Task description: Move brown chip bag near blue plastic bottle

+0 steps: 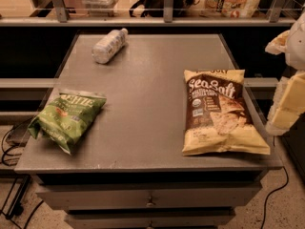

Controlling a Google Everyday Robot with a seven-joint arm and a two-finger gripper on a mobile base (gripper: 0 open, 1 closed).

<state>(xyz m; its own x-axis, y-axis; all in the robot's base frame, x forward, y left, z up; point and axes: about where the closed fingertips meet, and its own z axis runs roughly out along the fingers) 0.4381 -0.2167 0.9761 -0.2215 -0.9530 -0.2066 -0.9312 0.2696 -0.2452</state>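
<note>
Grey table (pixel 152 85), drawer front below.

- Brown chip bag (pixel 220 112): lies flat, right of centre, near table's front right edge. White "Sea Salt" lettering on dark brown panel, chips pictured, pale yellow edges; smaller print unreadable. Bag sealed.
- Blue plastic bottle (pixel 109 45): on its side, upper left of table, white cap pointing upper right; label print illegible, contents not discernible. Well apart from brown bag.
- Green chip bag (pixel 67 119): lower left, crumpled; white lettering unreadable.
- Gripper (pixel 289 104): right frame edge, beside table, clear of brown bag; open.

High front view down onto table (pixel 152 104), jaws far right.
</note>
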